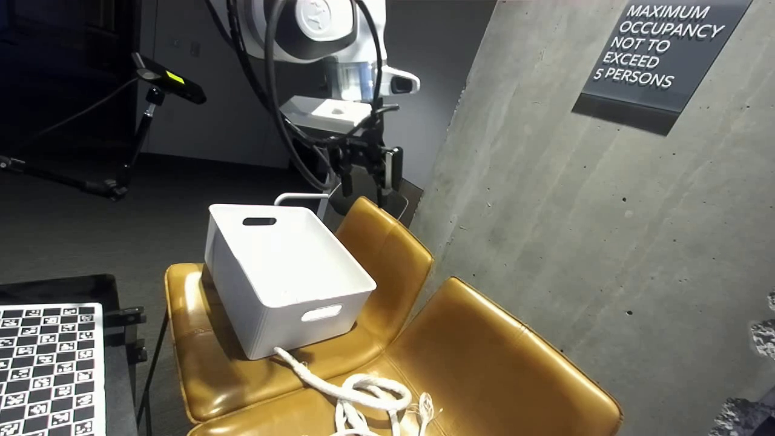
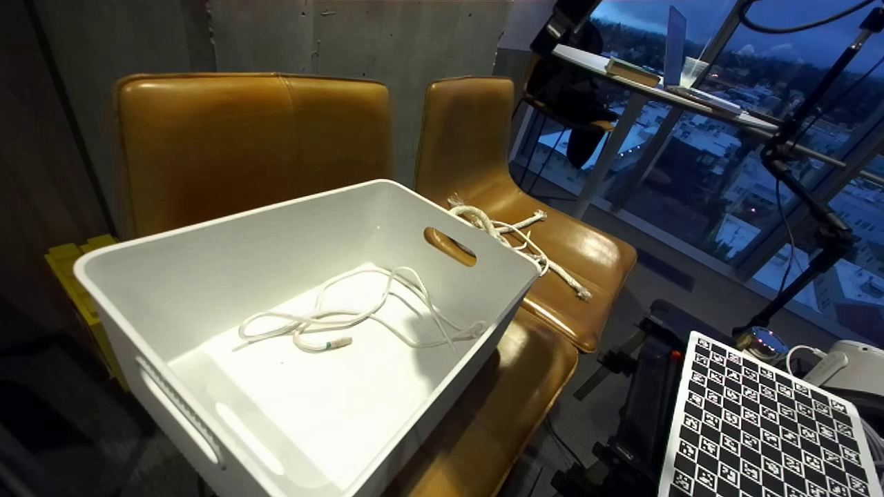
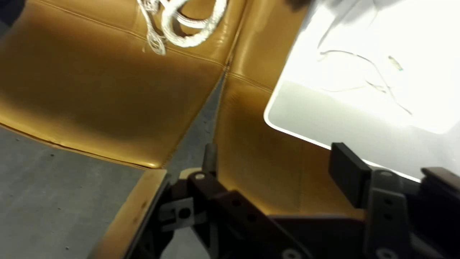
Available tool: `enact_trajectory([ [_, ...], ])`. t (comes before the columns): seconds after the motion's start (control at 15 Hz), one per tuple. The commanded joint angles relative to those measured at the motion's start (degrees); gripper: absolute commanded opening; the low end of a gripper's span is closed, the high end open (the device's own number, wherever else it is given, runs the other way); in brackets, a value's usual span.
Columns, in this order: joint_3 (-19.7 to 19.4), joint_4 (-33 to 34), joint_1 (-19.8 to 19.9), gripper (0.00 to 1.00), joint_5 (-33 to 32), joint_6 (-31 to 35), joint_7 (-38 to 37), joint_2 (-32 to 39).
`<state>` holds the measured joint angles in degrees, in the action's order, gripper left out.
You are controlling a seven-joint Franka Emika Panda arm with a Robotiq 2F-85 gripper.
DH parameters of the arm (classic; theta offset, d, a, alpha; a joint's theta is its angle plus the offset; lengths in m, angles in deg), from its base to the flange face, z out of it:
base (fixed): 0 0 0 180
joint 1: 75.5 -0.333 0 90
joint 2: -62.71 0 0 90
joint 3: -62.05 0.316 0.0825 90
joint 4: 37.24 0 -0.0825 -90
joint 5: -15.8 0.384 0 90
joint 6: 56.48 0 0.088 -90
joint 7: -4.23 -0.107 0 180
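My gripper point(image 1: 368, 184) hangs above the backrest of a tan leather chair point(image 1: 390, 242), behind a white bin point(image 1: 290, 330). In the wrist view the gripper point(image 3: 277, 160) is open, with nothing between its wide-apart fingers. The right finger overlaps the rim of the bin point(image 3: 330, 118) in that view; contact cannot be told. The bin point(image 2: 207, 238) stands on the chair seat and holds a thin white cord point(image 2: 321, 347). The cord shows faintly in the wrist view point(image 3: 377, 69). A thick white rope point(image 1: 315, 380) lies coiled on the neighbouring chair's seat, beside the bin.
A second tan chair point(image 1: 496, 345) stands against the first. A concrete wall point(image 1: 575, 212) rises behind both. A checkered board point(image 2: 766, 428) lies on a black stand. A camera on a jointed mount point(image 1: 172, 79) stands across. A table with a laptop point(image 2: 675, 48) is by the windows.
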<state>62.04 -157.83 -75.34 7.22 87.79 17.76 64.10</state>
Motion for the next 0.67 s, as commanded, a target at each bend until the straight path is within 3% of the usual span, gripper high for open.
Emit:
enact_trajectory([
  [0.0,-2.6,3.5,3.2,1.0,3.9,-1.7,5.9,4.3],
  [0.27,-3.2,9.5,6.3,1.0,10.2,-8.1,9.1,9.8],
  [0.6,-2.8,18.8,8.5,1.0,14.2,-16.4,7.1,17.7],
])
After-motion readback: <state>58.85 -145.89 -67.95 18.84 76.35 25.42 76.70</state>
